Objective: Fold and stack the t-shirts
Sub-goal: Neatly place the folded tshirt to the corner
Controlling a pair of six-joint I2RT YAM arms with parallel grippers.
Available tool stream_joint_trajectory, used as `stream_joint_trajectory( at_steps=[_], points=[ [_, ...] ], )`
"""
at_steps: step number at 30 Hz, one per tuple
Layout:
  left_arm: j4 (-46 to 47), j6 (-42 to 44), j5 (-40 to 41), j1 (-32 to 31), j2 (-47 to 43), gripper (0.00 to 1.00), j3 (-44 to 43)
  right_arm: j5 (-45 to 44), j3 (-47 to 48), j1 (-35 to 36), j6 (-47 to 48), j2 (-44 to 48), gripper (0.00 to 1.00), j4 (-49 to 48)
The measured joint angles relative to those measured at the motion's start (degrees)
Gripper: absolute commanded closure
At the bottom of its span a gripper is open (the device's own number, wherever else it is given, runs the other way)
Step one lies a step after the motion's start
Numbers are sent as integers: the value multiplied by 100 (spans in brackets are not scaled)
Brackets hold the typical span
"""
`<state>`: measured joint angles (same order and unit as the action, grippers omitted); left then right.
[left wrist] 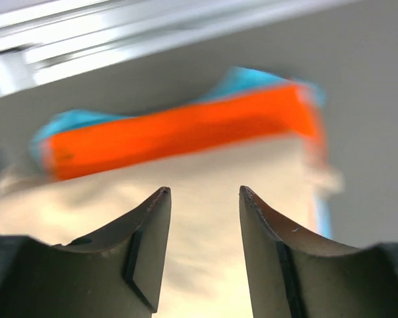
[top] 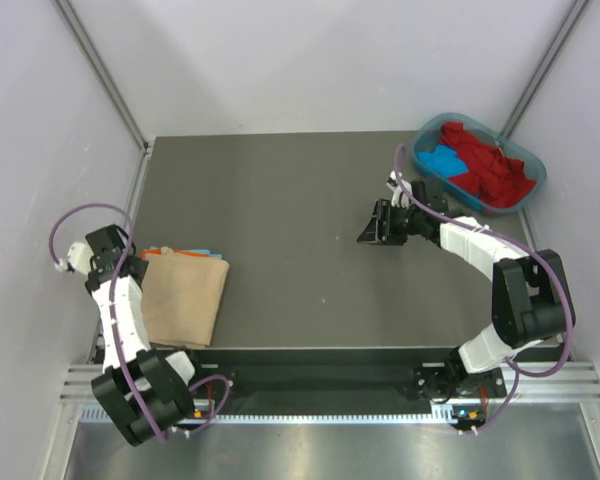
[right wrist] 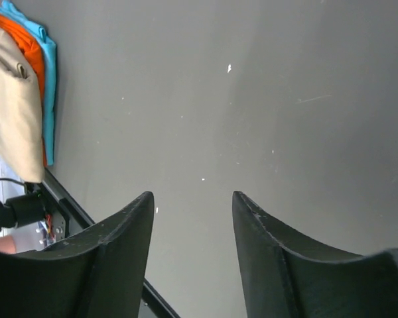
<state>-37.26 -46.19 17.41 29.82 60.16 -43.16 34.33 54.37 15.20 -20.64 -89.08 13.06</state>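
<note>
Shirt stack (top: 185,295) left, tub (top: 510,206) far right

The dark grey flat table top (top: 280,190) shows bare surface across its middle, its far-left zone and its near-centre zone; a gripper can pass there.

Obstacle 1: the stack of folded cotton t-shirts (top: 185,295), beige-tan on top, occupies the near-left corner. The left gripper (left wrist: 202,192) sits at the stack's far-left edge, jaws apart.

Obstacle 2: the teal-blue oval plastic tub (top: 533,172), filled with loose red shirts (top: 485,160) and a blue one, takes the far-right corner.

Obstacle 3: the right gripper (top: 372,228) and its black-and-white arm (top: 470,240) span the right-centre zone, jaws apart over bare surface.

Pale walls (top: 40,120) bound the left, right and far sides.
</note>
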Motion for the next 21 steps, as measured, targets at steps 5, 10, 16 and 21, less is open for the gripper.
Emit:
stream_joint_trajectory(
  at_steps=[5, 10, 16, 21],
  points=[
    [505, 767, -1427, -173, -511, 51, -168, -162, 0, 2, -15, 179, 37, 87],
    [446, 844, -1770, -372, -402, 52, -234, -343, 0, 2, 11, 463, 24, 229],
    [-256, -61, -957, -367, -649, 69, 118, -439, -133, 28, -11, 509, 24, 332],
    [-846, -667, -306, -367, -688, 82, 74, -459, -170, 42, -63, 479, 24, 273]
  ],
)
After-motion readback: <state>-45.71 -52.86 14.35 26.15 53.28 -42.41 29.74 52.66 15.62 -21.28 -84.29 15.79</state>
